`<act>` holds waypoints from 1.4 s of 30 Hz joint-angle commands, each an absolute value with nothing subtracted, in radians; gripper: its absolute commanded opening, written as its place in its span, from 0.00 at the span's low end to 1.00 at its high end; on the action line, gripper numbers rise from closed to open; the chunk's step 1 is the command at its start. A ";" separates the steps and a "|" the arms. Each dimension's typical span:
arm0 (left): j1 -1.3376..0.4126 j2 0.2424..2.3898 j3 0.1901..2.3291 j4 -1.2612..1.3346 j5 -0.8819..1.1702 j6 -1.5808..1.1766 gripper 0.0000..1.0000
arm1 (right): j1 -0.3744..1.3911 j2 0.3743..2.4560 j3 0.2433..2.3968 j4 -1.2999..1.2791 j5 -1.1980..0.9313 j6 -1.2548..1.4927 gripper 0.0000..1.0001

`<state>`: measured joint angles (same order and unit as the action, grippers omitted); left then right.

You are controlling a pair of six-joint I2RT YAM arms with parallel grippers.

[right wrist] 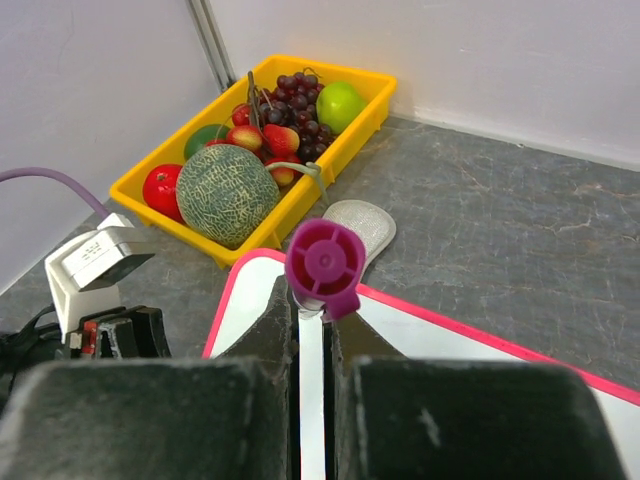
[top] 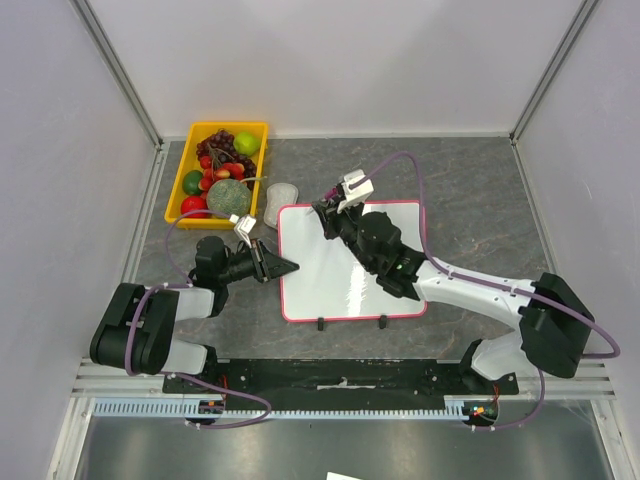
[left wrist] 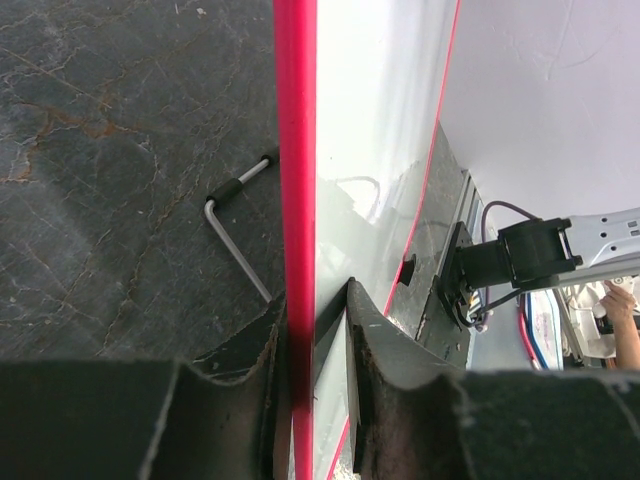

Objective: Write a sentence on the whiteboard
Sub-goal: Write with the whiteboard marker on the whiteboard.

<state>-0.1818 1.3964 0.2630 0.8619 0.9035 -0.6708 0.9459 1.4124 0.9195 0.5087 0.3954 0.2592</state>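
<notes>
Over the whiteboard's (top: 330,280) far-left corner the right gripper (right wrist: 312,325) pinches a marker (right wrist: 325,262) nearly upright, while the left gripper (left wrist: 312,310) clamps the board's left edge.

The top view looks down from high above the near edge over the grey marbled surface (top: 470,170). The left wrist view sits close behind the left hand (left wrist: 310,305), facing edge-on along the pink-framed glossy white board (left wrist: 375,150). The right wrist view, high up behind the right hand (right wrist: 312,330), shares the yellow plastic fruit tray (right wrist: 365,120) with the top view.
</notes>
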 commanded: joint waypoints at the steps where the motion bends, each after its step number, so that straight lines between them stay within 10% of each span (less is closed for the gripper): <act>1: -0.183 1.414 0.275 0.864 0.897 -0.615 0.02 | 0.942 1.437 0.966 0.552 0.449 0.247 0.00; 42: -0.183 1.419 0.267 0.897 0.914 -0.626 0.02 | 0.930 1.434 0.839 0.554 0.426 0.347 0.00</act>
